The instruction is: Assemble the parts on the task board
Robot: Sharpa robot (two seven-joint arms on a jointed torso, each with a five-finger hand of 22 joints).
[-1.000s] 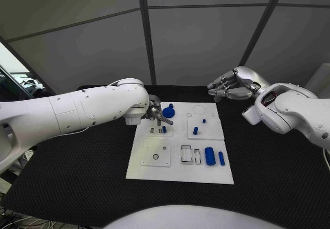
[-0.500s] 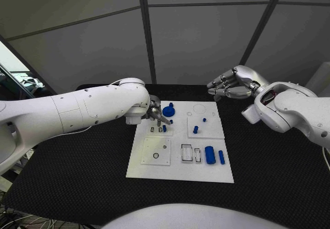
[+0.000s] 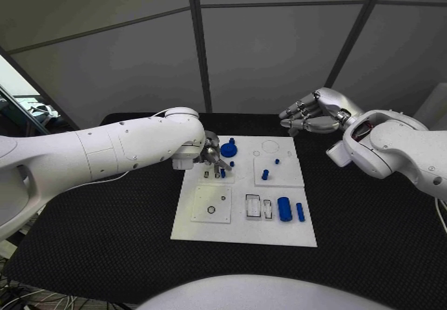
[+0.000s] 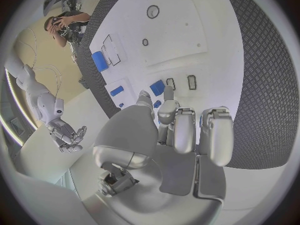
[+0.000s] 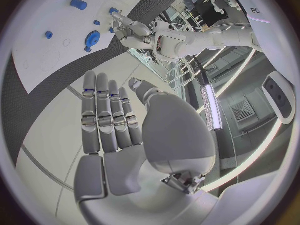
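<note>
- The left hand (image 3: 211,154) is down over the far-left part of the task board (image 3: 244,236), fingertips (image 4: 167,106) pointing onto the plate.
- In the left wrist view a small blue part (image 4: 157,87) lies just beyond those fingertips, beside two little slots; whether a finger actually touches it cannot be told, and nothing is plainly gripped. The fingers lie side by side, gently bent.
- From the head view, a round blue gear-like part (image 3: 228,150) sits right beside that hand, on its inner side.
- The right hand (image 3: 310,113) hangs in the air beyond the board's far-right corner, well apart from every part, fingers held out nearly straight, holding nothing.
- More parts lie spread out: a small blue peg (image 3: 265,174) near the board's middle, a thick blue cylinder (image 3: 284,209) and a thinner blue bar (image 3: 300,212) side by side at the near-right.
- The board lies flat on the black table (image 3: 103,239), whose textured mat shows on every side of it.
- Grey wall panels stand behind the table.
- Broad open mat lies near, left and right of the board; the white left arm (image 3: 103,155) crosses the far-left stretch.
</note>
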